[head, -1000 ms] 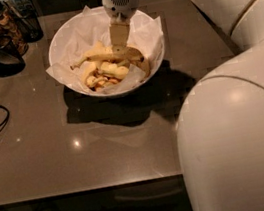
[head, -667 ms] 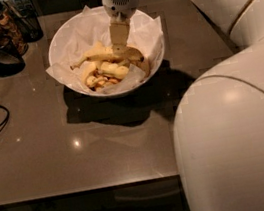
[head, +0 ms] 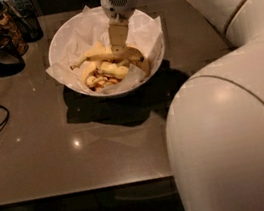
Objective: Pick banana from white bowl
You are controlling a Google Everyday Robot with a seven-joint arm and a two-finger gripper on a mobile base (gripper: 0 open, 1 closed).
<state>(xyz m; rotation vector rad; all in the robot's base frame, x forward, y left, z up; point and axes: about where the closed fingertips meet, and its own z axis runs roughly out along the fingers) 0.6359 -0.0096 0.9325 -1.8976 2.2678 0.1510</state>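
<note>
half done: my claw [head: 120, 42] sits inside the white bowl [head: 56, 43] at the banana [head: 99, 58]; grip i cannot tell, no lift yet.

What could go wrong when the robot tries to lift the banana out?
The gripper is down in the bowl, right at the banana.
1. The crinkly paper lines the bowl under the fruit, so it might snag and come up too.
2. Loose pieces lie against the banana and could get dragged out or squashed.
3. The banana is curved, so it might slip free.
</note>
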